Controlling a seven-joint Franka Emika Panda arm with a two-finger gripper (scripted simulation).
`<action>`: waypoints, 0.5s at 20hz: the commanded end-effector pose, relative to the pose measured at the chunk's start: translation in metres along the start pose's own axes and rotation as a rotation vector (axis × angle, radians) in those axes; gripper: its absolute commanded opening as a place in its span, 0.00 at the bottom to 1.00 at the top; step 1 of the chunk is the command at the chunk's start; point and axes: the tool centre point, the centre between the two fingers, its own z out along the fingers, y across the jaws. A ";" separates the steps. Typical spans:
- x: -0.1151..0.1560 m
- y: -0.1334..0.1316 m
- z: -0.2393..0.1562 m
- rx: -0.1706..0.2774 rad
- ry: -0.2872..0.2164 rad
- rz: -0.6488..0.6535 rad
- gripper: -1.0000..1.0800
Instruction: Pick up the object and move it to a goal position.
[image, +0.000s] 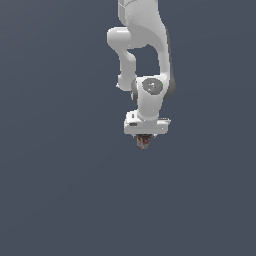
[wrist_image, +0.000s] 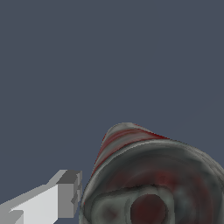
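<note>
The object (image: 144, 141), a small dark can with red patches, sits under the gripper (image: 144, 138).

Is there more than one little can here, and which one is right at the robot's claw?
Only one can shows: small, dark, with red and whitish patches, directly under the gripper. The wrist view shows it large, beside one grey-tipped finger. No other object appears.

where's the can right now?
In the exterior view the can sits near frame centre, directly under the tool. The wrist view shows it close up beside one finger.
</note>
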 end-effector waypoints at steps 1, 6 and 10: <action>0.001 0.000 0.002 0.000 0.001 0.000 0.96; 0.001 0.000 0.002 0.000 0.001 0.000 0.00; 0.001 0.000 0.002 0.000 0.001 0.000 0.00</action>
